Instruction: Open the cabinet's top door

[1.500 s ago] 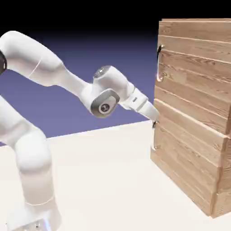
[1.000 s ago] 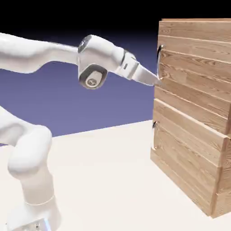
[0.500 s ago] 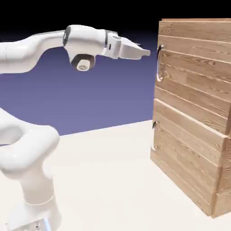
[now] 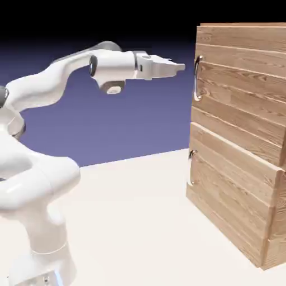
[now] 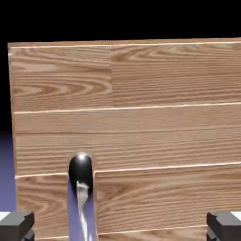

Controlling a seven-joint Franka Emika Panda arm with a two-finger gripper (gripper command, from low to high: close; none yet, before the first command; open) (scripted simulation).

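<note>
The cabinet (image 4: 240, 139) stands at the worktop's (image 4: 134, 223) right edge in the exterior view, its planked front facing the arm. The top door (image 4: 237, 89) sits flush and closed, with its curved silver handle (image 4: 196, 78) running vertically near the door's left edge. The pincer (image 4: 180, 67) is held level, pointing at the cabinet, at the height of the handle's upper end. It lies just beside the handle and apart from it, with backdrop showing between them. In the hand view the 2 grey fingertips (image 5: 16, 225) stand far apart at the bottom corners with nothing between them: the pincer is released. There the handle (image 5: 81, 181) shows low and left of middle, nearer the left fingertip.
</note>
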